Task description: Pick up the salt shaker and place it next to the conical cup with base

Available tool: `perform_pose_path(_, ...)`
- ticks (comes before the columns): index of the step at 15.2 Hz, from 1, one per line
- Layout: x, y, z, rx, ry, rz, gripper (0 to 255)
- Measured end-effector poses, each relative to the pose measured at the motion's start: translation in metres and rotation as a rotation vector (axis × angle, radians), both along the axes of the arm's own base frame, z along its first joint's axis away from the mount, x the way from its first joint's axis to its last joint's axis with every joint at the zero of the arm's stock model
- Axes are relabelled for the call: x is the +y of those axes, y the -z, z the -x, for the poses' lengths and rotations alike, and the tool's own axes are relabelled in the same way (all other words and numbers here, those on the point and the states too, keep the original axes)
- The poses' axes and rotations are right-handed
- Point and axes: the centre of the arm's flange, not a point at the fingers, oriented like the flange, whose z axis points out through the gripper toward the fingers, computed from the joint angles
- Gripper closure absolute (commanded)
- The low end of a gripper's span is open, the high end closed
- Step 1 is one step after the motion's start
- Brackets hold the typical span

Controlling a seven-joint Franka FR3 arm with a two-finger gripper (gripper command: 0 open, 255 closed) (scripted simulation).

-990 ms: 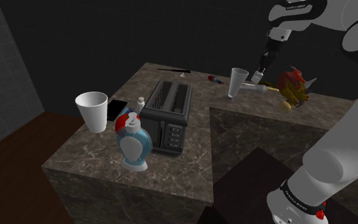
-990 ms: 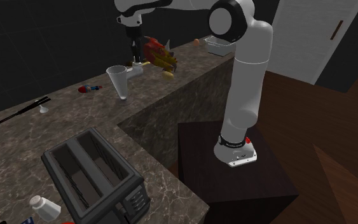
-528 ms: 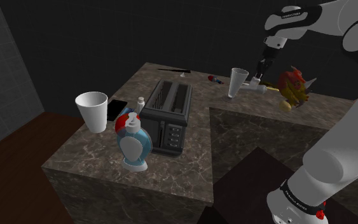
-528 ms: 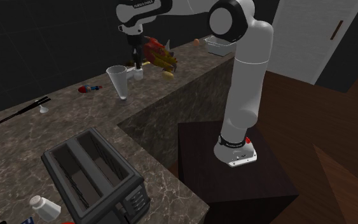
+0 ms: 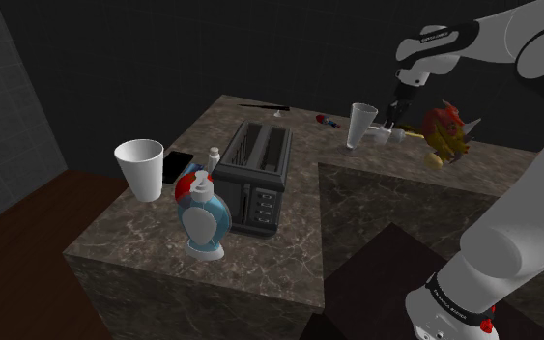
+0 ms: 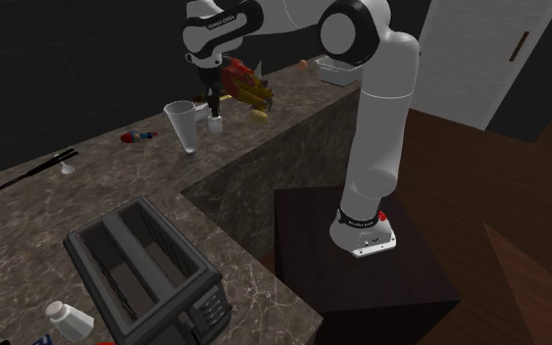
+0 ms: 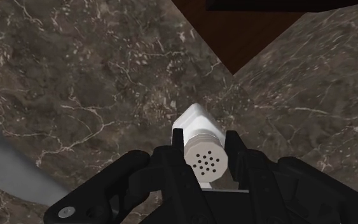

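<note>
The salt shaker (image 7: 198, 125) is white with a perforated top, and my black gripper (image 7: 206, 154) is shut on it, one finger (image 7: 178, 145) on each side. It hangs nearly upright just over the dark marble counter (image 7: 75, 76). In the shoulder view the gripper (image 5: 393, 108) holds the shaker (image 5: 388, 132) just right of the pale conical cup with base (image 5: 360, 124). The second exterior view has the shaker (image 6: 214, 123) close to the cup's (image 6: 181, 125) right side, apart from it. Whether the shaker touches the counter, I cannot tell.
A red and yellow toy (image 5: 445, 131) lies just beyond the shaker. A dark toaster (image 5: 255, 176), a white cup (image 5: 140, 169) and a blue soap dispenser (image 5: 203, 218) stand on the nearer counter part. A small red and blue thing (image 5: 326, 120) and black sticks (image 5: 265, 104) lie further back.
The shaker hung higher above the counter a second ago. The arm has come down, bringing it nearer the counter and a little closer to the conical cup.
</note>
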Motion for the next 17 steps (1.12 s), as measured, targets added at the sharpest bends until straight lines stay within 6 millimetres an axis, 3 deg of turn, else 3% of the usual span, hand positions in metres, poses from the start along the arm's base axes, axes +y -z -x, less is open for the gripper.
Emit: perform_pose_path(17,0.000,0.091,0.001,0.000,0.000,0.000,255)
